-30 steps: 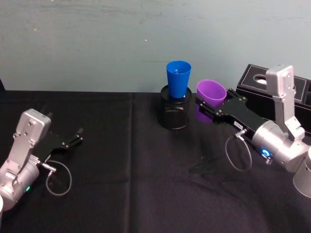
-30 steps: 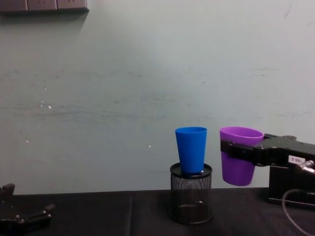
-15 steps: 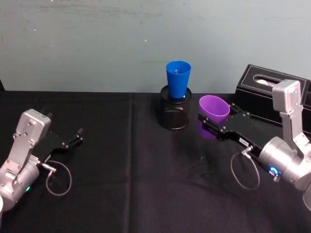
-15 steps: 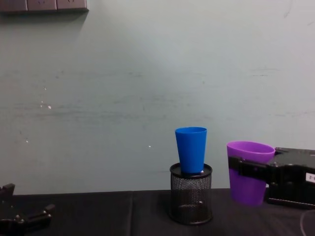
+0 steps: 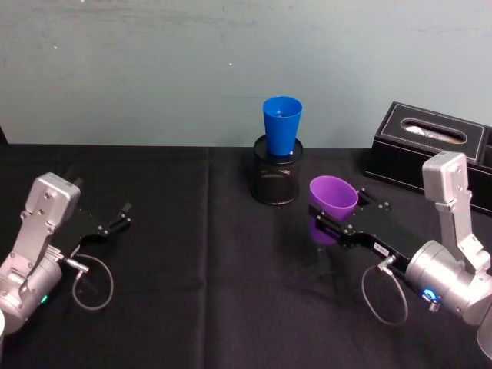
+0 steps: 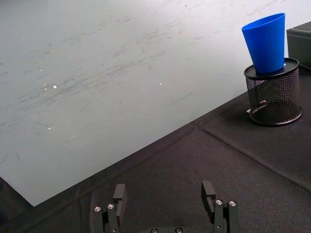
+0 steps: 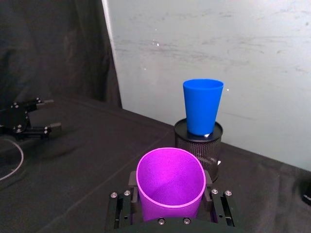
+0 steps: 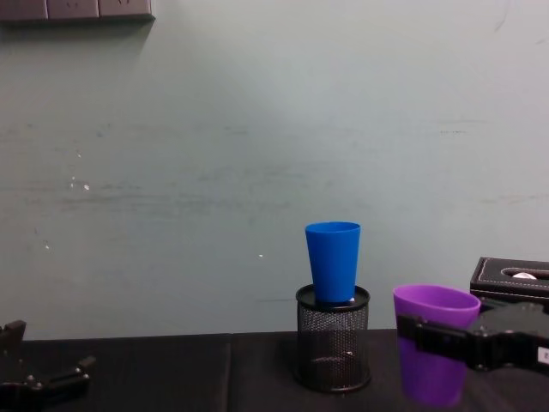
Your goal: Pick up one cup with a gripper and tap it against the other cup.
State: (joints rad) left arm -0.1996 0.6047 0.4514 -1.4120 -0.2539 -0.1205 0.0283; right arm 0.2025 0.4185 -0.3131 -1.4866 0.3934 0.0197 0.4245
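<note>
The purple cup (image 5: 332, 201) stands upright between the fingers of my right gripper (image 5: 329, 224), which is shut on it, low over the black cloth in front of and to the right of the pen holder. The same cup shows as the purple cup (image 7: 170, 183) and the purple cup (image 8: 434, 352). The blue cup (image 5: 281, 127) sits upright on the flat top of an upturned black mesh pen holder (image 5: 276, 179), apart from the purple one. The blue cup (image 8: 334, 261) stands higher than the purple cup's rim. My left gripper (image 5: 121, 217) rests open at the left of the table, also my left gripper (image 6: 165, 199).
A black tissue box (image 5: 427, 152) stands at the back right, behind my right arm. The table is covered by a black cloth (image 5: 200, 292). A pale wall (image 5: 154, 61) closes the back.
My right gripper has carried the purple cup down and back toward me, away from the blue cup. The left arm and the blue cup have not moved.
</note>
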